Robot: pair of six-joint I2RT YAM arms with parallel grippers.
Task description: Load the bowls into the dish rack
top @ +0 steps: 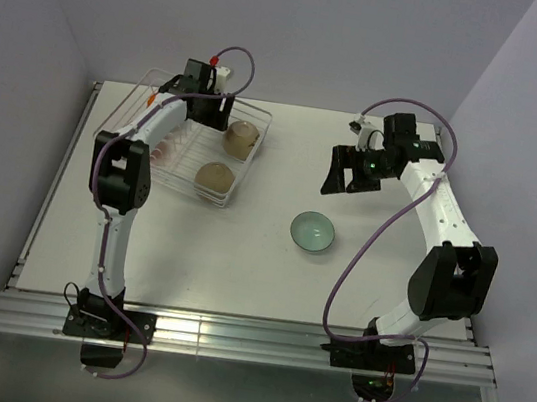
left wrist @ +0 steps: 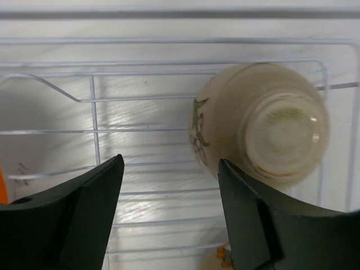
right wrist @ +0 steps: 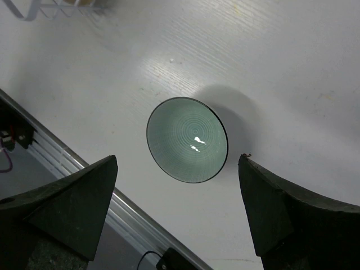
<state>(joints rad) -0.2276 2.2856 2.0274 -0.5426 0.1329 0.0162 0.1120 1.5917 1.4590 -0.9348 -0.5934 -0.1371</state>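
Fingers [left wrist: 79, 219] of left gripper [left wrist: 169, 163] held apart over dish rack [top: 253, 158] at table's [top: 238, 267] far-left corner | cream bowl [left wrist: 264, 124] racked base-up, seemingly tilted | right gripper [right wrist: 177, 159] spread above teal bowl [right wrist: 187, 139]

White table [top: 238, 267], faint grain, matte. A white wire dish rack [top: 252, 158] sits flat on it. One teal bowl [top: 312, 232] stands upright on the bare top, to the right of the rack's near corner, well apart from it.

Robot lab booth: plain grey walls [top: 374, 35], white table [top: 238, 267], aluminium rail [top: 227, 342].
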